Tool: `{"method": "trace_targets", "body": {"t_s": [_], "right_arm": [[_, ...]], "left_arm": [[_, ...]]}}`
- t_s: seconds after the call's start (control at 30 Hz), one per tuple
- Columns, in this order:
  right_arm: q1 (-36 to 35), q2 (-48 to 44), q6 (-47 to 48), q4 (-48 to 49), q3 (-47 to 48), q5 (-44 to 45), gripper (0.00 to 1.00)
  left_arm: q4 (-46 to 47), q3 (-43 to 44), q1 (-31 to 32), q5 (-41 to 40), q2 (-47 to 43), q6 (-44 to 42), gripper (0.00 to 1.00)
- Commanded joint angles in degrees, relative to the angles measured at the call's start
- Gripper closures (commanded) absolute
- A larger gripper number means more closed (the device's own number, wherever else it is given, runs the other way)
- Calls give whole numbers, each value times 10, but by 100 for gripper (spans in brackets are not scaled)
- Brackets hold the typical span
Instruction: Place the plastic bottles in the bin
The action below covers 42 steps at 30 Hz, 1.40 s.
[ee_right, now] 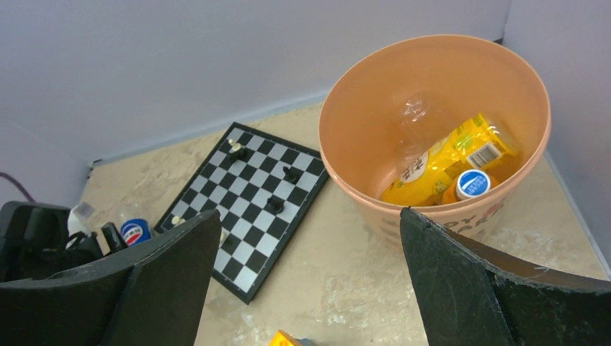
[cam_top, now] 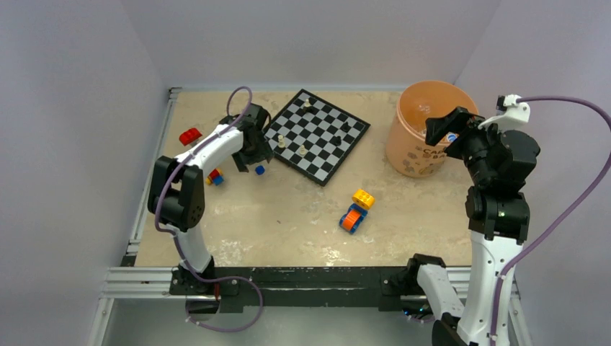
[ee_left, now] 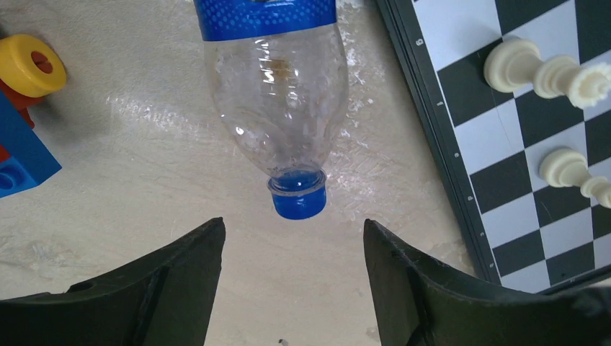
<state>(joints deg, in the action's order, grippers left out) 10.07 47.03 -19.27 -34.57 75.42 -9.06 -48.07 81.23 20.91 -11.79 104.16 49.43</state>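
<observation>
Because the released left jaws sit short of the Pepsi bottle (ee_left: 270, 101), closing may only flick its cap (ee_left: 297, 202); right jaws gape empty.

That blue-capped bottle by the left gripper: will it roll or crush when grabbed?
Likely light: the bottle looks empty. Lying on its round side, it may roll if nudged. Its thin wall will probably dent under the left gripper; the cap looks stiffer.
</observation>
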Motion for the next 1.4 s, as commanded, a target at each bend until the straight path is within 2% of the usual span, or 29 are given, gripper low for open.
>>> {"method": "trace_targets", "body": {"t_s": [0.0, 0.23, 0.3, 0.5, 0.73, 0.87, 0.93, 1.03, 1.13, 1.23, 1.37], "right_arm": [[-1, -7, -17, -18, -17, -57, 2], [-2, -17, -17, -23, -31, -63, 2], [-2, -16, -14, -26, -29, -62, 2], [-1, -16, -16, -22, -36, -62, 2], [-3, -10, -28, -6, -27, -100, 2], [-14, 11, -63, 19, 3, -158, 2], [-32, 16, -82, 52, 11, -169, 2], [-83, 25, -115, 114, 10, -167, 2], [-147, 59, -144, 146, 20, -164, 3], [-220, 87, -174, 194, 18, -159, 3], [-301, 126, -205, 240, 14, -140, 2]], "left_arm": [[9, 16, -13, -21, 25, 33, 25], [16, 24, -21, -14, 75, 40, 29], [22, 19, -23, -9, 78, 41, 37], [13, -5, -23, -13, 34, 27, 74], [-43, -50, -13, -41, -157, -37, 100], [-24, -34, 20, 67, -243, -152, 100], [-25, -7, 41, 169, -259, -182, 100], [28, -6, 73, 311, -289, -199, 100], [86, -8, 103, 414, -309, -199, 100], [116, 2, 130, 473, -318, -196, 100], [152, 2, 143, 512, -332, -182, 100]]}}
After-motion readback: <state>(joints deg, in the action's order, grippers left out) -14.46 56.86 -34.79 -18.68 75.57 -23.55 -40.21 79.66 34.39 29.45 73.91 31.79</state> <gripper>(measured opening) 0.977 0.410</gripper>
